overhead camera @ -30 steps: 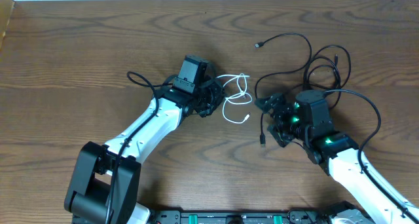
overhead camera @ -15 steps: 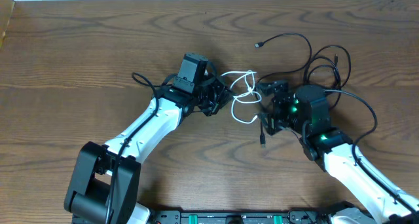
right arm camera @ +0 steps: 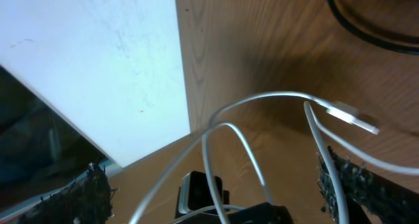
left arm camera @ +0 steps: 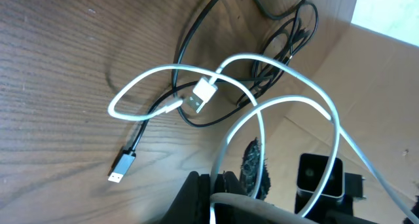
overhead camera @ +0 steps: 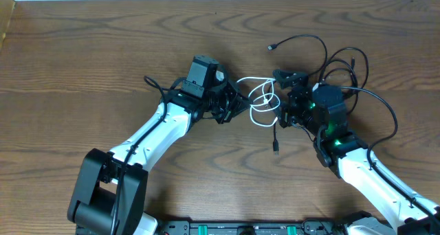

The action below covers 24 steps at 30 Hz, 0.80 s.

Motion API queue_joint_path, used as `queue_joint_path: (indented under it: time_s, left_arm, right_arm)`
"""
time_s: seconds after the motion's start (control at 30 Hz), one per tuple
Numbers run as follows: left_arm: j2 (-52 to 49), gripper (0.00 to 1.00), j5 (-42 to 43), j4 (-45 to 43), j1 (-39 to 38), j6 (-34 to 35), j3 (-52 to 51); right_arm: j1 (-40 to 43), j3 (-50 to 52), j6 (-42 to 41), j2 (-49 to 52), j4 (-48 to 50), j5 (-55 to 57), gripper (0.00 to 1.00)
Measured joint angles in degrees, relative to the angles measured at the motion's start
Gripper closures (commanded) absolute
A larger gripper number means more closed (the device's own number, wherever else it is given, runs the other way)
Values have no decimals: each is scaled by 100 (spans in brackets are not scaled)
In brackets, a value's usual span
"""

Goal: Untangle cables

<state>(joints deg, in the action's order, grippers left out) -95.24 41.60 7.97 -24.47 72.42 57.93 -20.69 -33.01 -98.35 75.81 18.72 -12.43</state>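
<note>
Brown wood-grain desk (overhead camera: 82,56) carries everything. Near its middle the left tool (overhead camera: 232,104) has its jaws pressed together on the white cable (overhead camera: 262,97). The left wrist view shows the cord running straight down into the closed fingers (left arm camera: 196,191).

From that grip the white cable spreads in a few loose loops toward the right tool (overhead camera: 287,96), which sits just beside them. The right tool's jaws stand wide apart and grip nothing. In its wrist view the white loops cross the gap between the two fingers (right arm camera: 95,191); whether they touch a pad I cannot tell. The white plug (left arm camera: 204,94) hangs free among the loops, crossing over a black cord.

The black cables (overhead camera: 344,66) lie in overlapping coils on the desk, behind and beside the right tool. One black plug (overhead camera: 272,47) points toward the far edge. A second black plug (overhead camera: 276,148) rests on bare wood on the near side of the white loops.
</note>
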Motion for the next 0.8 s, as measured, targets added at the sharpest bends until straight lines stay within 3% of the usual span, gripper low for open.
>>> queue_joint_path:
  time_s: [0.3,0.57,0.8]
  left_arm:
    - [0,92,13,11,0,-796,0]
    - [0,92,-4,7,2,-1585,0]
    - [0,92,-90,9,0,-1722,0]
  right_arm:
    - [0,0,-2,0,7,-7,2]
    - [-2,0,516,0,-166,-372,42]
    - [-2,9,1064,2,-1357,-542,84]
